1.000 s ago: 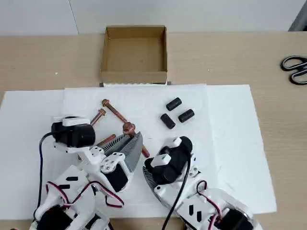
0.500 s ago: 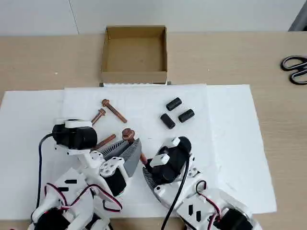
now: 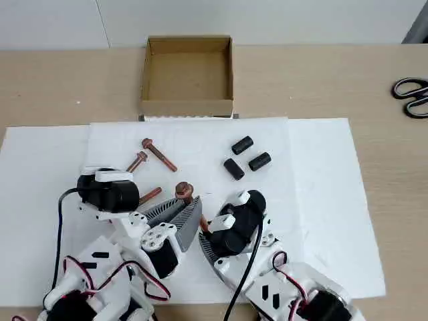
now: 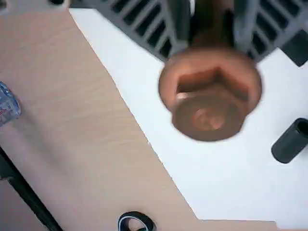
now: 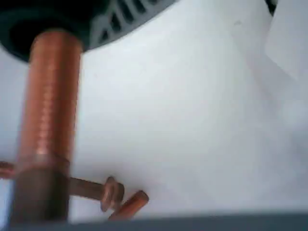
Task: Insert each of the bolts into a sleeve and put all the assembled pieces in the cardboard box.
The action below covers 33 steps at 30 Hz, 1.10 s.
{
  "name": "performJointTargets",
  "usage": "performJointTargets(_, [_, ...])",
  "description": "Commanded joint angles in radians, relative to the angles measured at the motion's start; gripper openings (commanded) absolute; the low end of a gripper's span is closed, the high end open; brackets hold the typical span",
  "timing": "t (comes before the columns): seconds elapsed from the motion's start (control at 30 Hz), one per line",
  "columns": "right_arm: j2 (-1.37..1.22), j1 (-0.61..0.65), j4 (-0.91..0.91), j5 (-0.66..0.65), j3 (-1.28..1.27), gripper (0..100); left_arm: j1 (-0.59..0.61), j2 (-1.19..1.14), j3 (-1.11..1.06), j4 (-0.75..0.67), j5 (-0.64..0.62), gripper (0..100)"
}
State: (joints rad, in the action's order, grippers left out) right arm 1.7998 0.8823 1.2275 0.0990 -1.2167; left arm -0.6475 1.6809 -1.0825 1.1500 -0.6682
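Left tool point(image 3: 182, 207) clamped on a copper-coloured hex flange bolt point(image 4: 210, 94), gripping the shank just under the head, near centre over the white paper sheet point(image 3: 321, 174). Right tool point(image 3: 208, 226) just right of the shank tip; cannot tell if apart or together. Likely stiff, smooth metal, prone to pivot between the ribbed grey jaws, so hold close to the head. Three black cylindrical sleeves point(image 3: 242, 144) loose, farther right; probably light, apt to roll, best taken across the barrel. Open brown cardboard box point(image 3: 187, 107) far side on the wooden bench point(image 3: 334, 80).
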Motion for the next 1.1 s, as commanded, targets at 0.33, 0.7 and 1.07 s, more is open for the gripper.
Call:
performJointTargets(0.33, [0.004,0.005,-0.039,0.006,0.014,0.2,-0.017,-0.003,-0.031,-0.038,0.000,0])
performJointTargets(0.7, [0.004,0.005,-0.039,0.008,0.014,0.2,-0.015,-0.003,-0.053,-0.071,0.002,0])
performJointTargets(1.07, [0.004,0.005,-0.039,0.008,0.014,0.2,0.040,-0.003,-0.054,-0.123,0.000,0])
